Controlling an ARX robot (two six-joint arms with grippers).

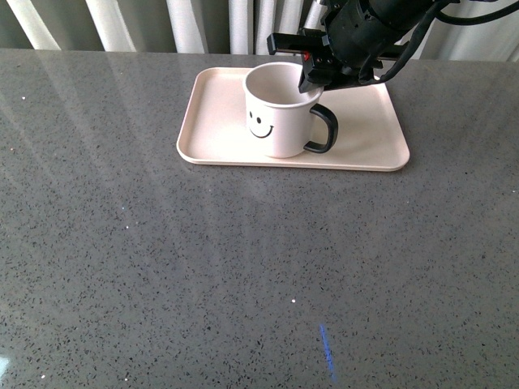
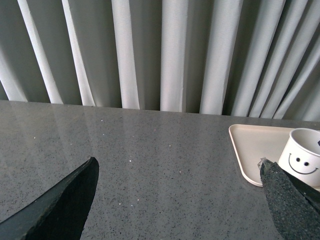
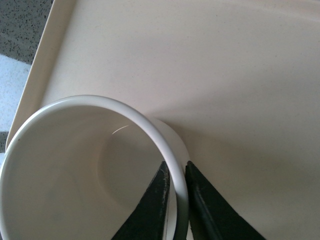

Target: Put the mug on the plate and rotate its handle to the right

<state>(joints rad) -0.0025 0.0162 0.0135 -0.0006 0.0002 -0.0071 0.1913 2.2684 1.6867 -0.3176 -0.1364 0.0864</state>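
Observation:
The cream mug (image 1: 276, 113) with a black smiley face stands upright on the pale pinkish-beige plate (image 1: 219, 130). Its black handle (image 1: 324, 130) points right. My right gripper (image 1: 312, 81) is shut on the mug's rim at the back right, one finger inside and one outside, as the right wrist view shows (image 3: 176, 180) over the mug's rim (image 3: 100, 107) and plate (image 3: 225, 75). My left gripper (image 2: 177, 172) is open and empty above the table, left of the plate (image 2: 250, 145); the mug (image 2: 302, 157) shows beside its one finger.
The grey speckled table (image 1: 243, 267) spreads in front of the plate. Pale curtains (image 2: 165, 50) hang behind the table's far edge. A small blue mark (image 1: 326, 348) lies on the table near the front.

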